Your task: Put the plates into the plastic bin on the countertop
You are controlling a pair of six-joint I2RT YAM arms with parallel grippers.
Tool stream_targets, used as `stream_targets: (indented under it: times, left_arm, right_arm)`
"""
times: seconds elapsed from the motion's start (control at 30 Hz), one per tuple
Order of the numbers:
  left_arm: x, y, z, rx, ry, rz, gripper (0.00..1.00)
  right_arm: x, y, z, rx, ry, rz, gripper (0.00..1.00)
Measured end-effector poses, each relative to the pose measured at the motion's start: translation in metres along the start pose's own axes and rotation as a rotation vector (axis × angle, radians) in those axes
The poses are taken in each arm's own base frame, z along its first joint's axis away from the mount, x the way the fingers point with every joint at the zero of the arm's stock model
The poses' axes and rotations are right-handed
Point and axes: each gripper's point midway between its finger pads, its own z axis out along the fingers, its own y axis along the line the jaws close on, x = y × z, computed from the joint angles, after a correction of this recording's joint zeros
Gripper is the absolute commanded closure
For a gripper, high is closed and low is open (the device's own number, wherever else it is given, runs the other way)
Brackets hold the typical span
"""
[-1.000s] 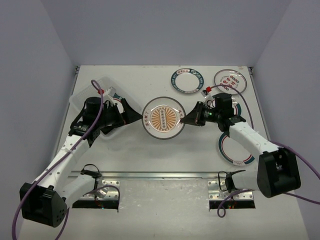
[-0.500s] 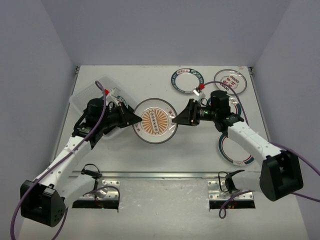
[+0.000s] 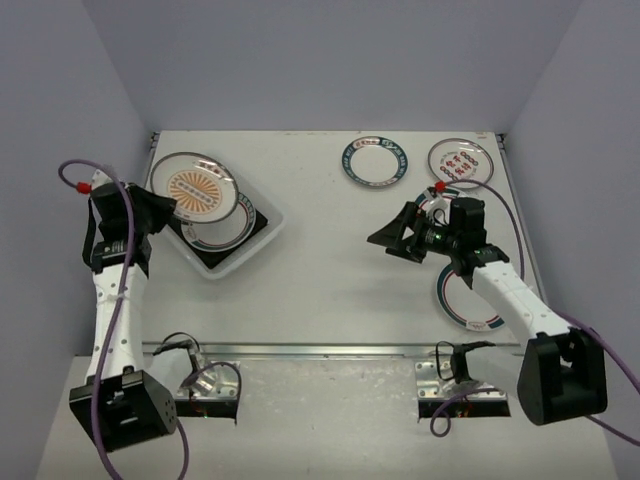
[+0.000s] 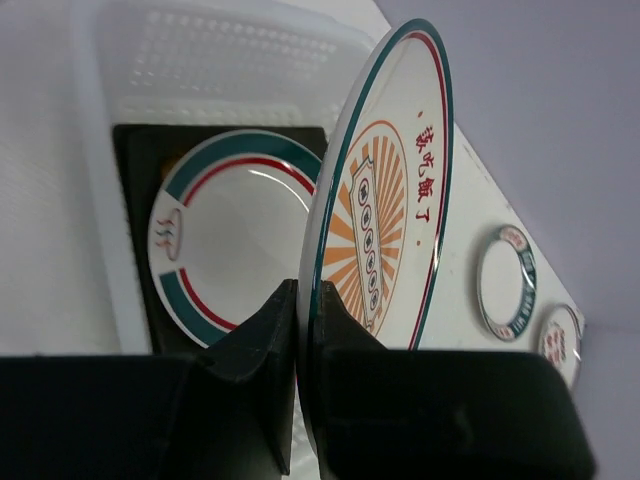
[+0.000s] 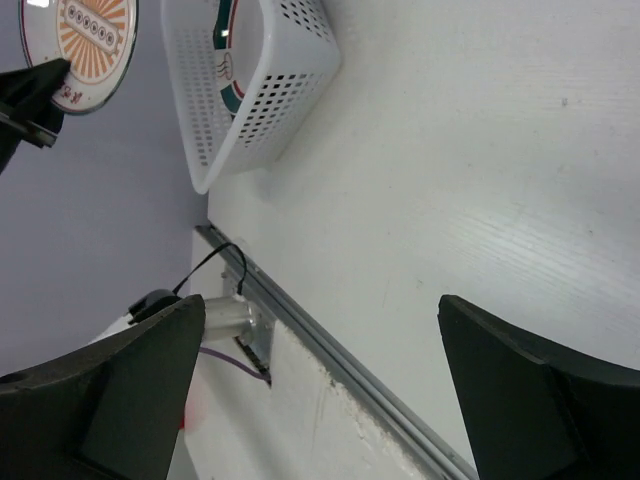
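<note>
My left gripper (image 3: 163,208) is shut on the rim of a round plate with an orange sunburst centre (image 3: 200,187), held tilted above the plastic bin (image 3: 262,238). In the left wrist view the fingers (image 4: 270,320) pinch that plate (image 4: 385,210) on edge. In the bin lies a white plate with green and red arcs (image 4: 235,230) on a dark square plate (image 4: 135,150). My right gripper (image 3: 385,240) is open and empty over the countertop (image 3: 330,280). The right wrist view shows its wide-apart fingers (image 5: 130,380), the bin (image 5: 270,90) and the held plate (image 5: 90,35).
A green-ringed plate (image 3: 375,162) and a red-patterned plate (image 3: 461,162) lie at the back right. Another rimmed plate (image 3: 470,298) lies under the right forearm, and one more is partly hidden behind the right wrist (image 3: 484,222). A metal rail (image 3: 320,350) runs along the front edge.
The sunburst plate passed from the right gripper to the left. The left gripper shut on it and swung it left over the bin. The right gripper opened and drew back right.
</note>
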Motion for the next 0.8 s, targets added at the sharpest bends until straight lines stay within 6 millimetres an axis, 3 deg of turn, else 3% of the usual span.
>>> stream_targets:
  times: [0.1, 0.2, 0.37, 0.43, 0.47, 0.57, 0.6, 0.7, 0.8]
  left_arm:
    - [-0.01, 0.022, 0.023, -0.094, -0.001, -0.015, 1.0]
    - [0.011, 0.044, 0.048, -0.161, 0.096, -0.026, 0.97]
    - [0.047, 0.065, 0.07, -0.197, 0.244, -0.056, 0.68]
    - [0.056, 0.065, 0.074, -0.179, 0.275, -0.065, 0.51]
    - [0.06, 0.065, 0.075, -0.166, 0.287, -0.069, 0.51]
    - [0.077, 0.064, 0.076, -0.138, 0.335, -0.07, 0.19]
    - [0.083, 0.061, 0.077, -0.127, 0.355, -0.07, 0.03]
    - [0.096, 0.042, 0.077, -0.065, 0.388, -0.029, 0.0]
    - [0.115, 0.038, 0.073, -0.066, 0.43, 0.012, 0.0]
  right_arm:
    - [0.008, -0.002, -0.01, 0.01, -0.009, -0.034, 0.01]
    - [0.019, -0.002, -0.019, 0.01, -0.016, -0.06, 0.01]
    - [0.027, 0.011, -0.04, 0.004, -0.047, -0.142, 0.01]
    - [0.027, 0.018, -0.05, 0.011, -0.067, -0.187, 0.01]
    - [0.025, 0.022, -0.055, 0.014, -0.083, -0.213, 0.01]
    - [0.019, 0.032, -0.068, 0.037, -0.125, -0.277, 0.01]
    - [0.017, 0.034, -0.072, 0.05, -0.134, -0.294, 0.01]
    - [0.012, 0.036, -0.081, 0.099, -0.152, -0.327, 0.01]
    - [0.009, 0.034, -0.086, 0.139, -0.159, -0.342, 0.01]
